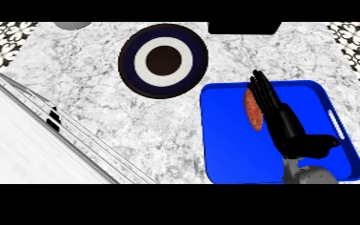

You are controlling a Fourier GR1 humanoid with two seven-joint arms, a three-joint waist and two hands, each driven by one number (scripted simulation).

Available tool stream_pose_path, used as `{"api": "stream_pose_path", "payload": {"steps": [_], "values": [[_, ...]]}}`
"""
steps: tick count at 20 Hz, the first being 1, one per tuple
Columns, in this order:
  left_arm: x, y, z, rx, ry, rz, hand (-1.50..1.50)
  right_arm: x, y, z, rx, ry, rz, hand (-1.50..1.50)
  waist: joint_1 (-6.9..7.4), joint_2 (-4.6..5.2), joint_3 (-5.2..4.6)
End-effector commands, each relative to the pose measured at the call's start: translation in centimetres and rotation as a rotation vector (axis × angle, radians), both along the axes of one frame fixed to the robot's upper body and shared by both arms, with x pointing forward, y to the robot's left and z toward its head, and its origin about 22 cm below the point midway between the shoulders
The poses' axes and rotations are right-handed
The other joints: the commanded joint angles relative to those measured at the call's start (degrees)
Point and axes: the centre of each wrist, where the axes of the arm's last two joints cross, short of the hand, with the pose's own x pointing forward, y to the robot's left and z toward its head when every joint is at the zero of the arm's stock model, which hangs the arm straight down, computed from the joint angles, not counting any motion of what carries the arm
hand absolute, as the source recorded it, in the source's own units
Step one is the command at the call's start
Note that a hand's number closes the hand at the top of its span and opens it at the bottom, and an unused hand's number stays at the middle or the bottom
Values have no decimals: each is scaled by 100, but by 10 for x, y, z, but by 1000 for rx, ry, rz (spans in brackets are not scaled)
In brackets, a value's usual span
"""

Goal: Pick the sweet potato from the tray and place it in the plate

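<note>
The sweet potato (pixel 252 110) is located inside the blue tray (pixel 232 162), in the tray's left half and nearer its far wall than its near wall. It is seen as a narrow, elongated orange-brown body lying lengthwise from far to near. Only its left flank is exposed; its right flank is covered by the right hand (pixel 281 124).

The right hand is placed directly against the sweet potato. Its fingers (pixel 262 89) are extended toward the far wall of the tray and run alongside the vegetable, with the fingertips reaching past its far end. The thumb (pixel 325 144) is spread out to the right, away from the sweet potato. No curl round the vegetable is visible, so the hand is read as released, with straight fingers laid beside or just above the item. Whether contact has been made cannot be determined from this view.

The plate (pixel 163 60), dark-rimmed with a white ring and a dark centre, is set on the counter (pixel 91 90) beyond the tray's far-left corner and apart from it. Nothing is carried on it.

The left hand is not shown.

Progress is judged to be early. The approach to the sweet potato appears complete. The grasp has not yet been closed, the item has not been lifted, and the transfer toward the plate and the release onto it remain to be performed.
</note>
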Motion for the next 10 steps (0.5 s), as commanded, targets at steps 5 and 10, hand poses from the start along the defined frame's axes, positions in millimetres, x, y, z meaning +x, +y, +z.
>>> {"api": "stream_pose_path", "payload": {"steps": [5,10], "values": [[70,-36,77,-16,-172,-258,0,66,38,52,135,73,-187,-150,-45,184,0],[78,-57,74,-77,-145,-326,0,62,14,20,-625,-13,-189,150,-112,169,-33]]}}
